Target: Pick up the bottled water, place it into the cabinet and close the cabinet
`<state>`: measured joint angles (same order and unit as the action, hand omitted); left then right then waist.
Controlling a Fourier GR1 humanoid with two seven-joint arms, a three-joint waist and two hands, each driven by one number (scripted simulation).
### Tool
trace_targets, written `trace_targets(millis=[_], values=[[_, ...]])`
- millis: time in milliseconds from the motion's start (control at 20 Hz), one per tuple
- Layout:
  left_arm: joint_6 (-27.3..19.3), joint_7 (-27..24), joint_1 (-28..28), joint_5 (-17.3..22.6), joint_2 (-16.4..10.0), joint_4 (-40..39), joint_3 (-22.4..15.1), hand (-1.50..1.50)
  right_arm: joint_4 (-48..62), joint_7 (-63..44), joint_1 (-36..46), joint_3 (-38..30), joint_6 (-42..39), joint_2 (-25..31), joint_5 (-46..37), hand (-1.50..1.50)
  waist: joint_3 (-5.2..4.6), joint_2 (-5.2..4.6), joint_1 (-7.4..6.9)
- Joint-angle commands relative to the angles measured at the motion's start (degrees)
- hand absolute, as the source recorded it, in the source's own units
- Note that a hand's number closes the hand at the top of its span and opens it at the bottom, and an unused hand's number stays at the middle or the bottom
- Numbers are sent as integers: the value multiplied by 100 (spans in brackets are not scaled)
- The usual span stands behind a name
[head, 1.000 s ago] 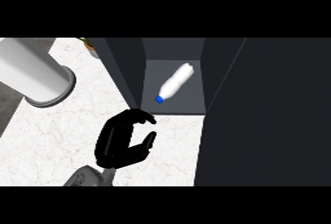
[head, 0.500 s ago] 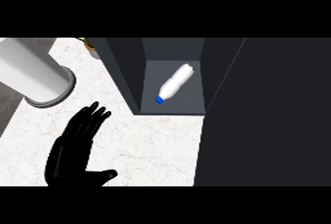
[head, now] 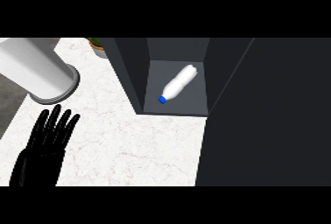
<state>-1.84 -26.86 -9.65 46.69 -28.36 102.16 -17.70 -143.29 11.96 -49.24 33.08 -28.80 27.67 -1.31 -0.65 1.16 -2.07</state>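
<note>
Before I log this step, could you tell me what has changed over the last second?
The left hand has drawn away from the cabinet toward the view's lower left, and its curled fingers have straightened; it holds nothing. The bottled water lies inside the open cabinet as before, and the grey cylinder has not moved.

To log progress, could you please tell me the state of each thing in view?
cabinet: open.
bottled water: lying on its side inside it, blue cap on.
left robot hand: open, fingers straight, holding nothing.
</note>
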Motion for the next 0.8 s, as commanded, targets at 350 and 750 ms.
trace_targets(millis=[350, 750], values=[[673, 118, -453, 562, -708, 373, 701, -150, -485, -848, 471, 1731, 320, -406, -248, 150, -7, -78, -259], [1354, 131, -721, 819, -1002, 258, 877, -150, -275, -1258, 1122, 1643, 345, -426, -31, 150, -27, -208, -641]])
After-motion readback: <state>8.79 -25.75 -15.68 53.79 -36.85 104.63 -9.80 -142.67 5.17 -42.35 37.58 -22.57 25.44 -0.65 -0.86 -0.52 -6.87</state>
